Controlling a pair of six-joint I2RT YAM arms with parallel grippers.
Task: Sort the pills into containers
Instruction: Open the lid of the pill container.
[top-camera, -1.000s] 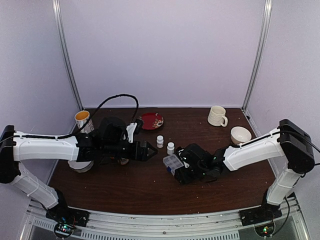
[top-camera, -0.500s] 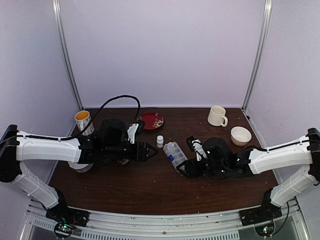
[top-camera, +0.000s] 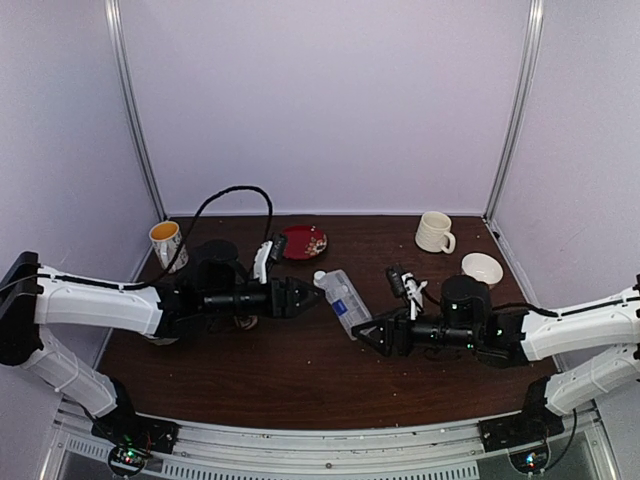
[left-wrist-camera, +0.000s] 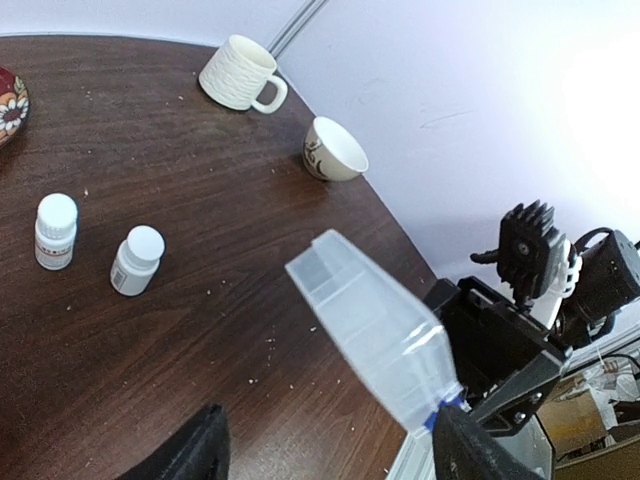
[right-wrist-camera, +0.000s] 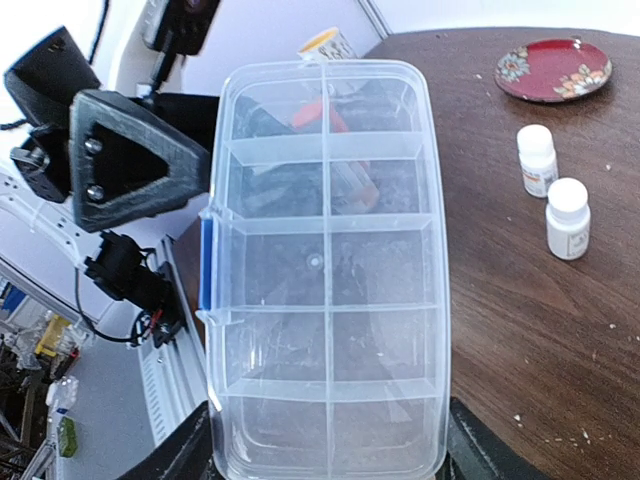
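Note:
The containers are the cells of a clear plastic organizer box (right-wrist-camera: 325, 270) with a blue latch, and every cell I can see is empty. My right gripper (right-wrist-camera: 330, 455) is shut on the box's near end, one finger on each long side. It holds the box (top-camera: 346, 301) tilted above the table's middle. My left gripper (top-camera: 308, 298) is open and faces the box's far end. In the left wrist view the box (left-wrist-camera: 375, 335) hangs beyond the spread fingers of that gripper (left-wrist-camera: 330, 440), with the blue latch beside the right fingertip (left-wrist-camera: 462, 452). The pills are out of view.
Two small white bottles (left-wrist-camera: 56, 231) (left-wrist-camera: 137, 260) stand on the brown table beyond the box. Further back are a red plate (top-camera: 303, 241), a cream mug (top-camera: 434, 232), a white bowl (top-camera: 481, 270) and an orange-filled cup (top-camera: 166, 240). Pale crumbs dot the wood.
My right gripper has stayed near the table's middle with the box, tipping it more upright. The left gripper has reached right, up to the box's end.

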